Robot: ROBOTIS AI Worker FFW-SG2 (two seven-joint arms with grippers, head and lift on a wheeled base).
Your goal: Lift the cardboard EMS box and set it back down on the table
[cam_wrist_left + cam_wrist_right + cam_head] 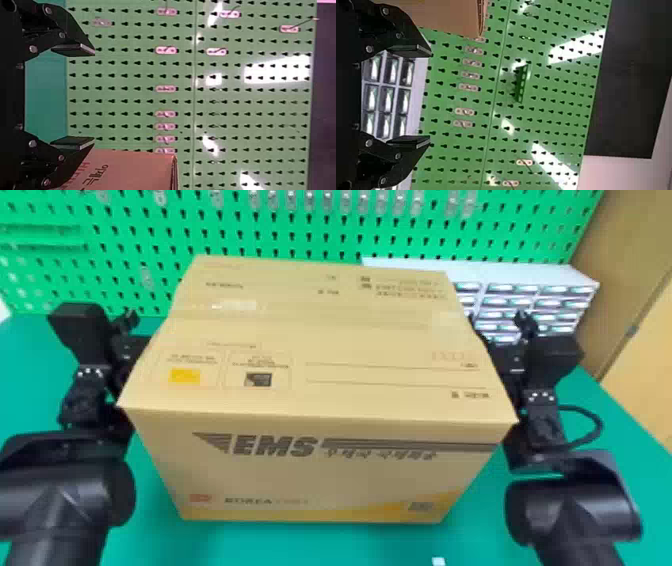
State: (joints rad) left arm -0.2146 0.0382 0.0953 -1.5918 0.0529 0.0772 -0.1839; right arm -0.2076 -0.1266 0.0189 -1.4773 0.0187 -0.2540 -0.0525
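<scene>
We've got the EMS box (pixel 320 475) btwn the two arms in the head view, upright, top flaps closed, printed front facing us, above the green table (pixel 30 400); we can't tell if its base touches the tabletop or hangs just over it. L pincer (pixel 131 347) is up against the box's L side, R pincer (pixel 502 340) against the R side, so the box sits btwn them, w/ neither one's fingers closed on it. In the L wrist view the L pincer (pixel 94 96) is wide open, its two flat fingers (pixel 73 49) well apart w/ nothing btwn the tips, & the box's side shows next to one finger, a cut cardboard edge at its corner. Same deal in the R wrist view: R pincer (pixel 430 96) wide open, nothing gripped, box just beyond one of its fingers. Exact contact pts on the box sides are hidden, so we can't tell which parts touch. In the bkgd, behind the table, there's a green pegboard (pixel 165 225) w/ rows of small hooks, plus a white drawer unit (pixel 530 272) at the back R, partly behind the box. A wood-toned panel (pixel 645 390) stands at far R. We also see a small white scrap (pixel 438 561) on the table, near side.
</scene>
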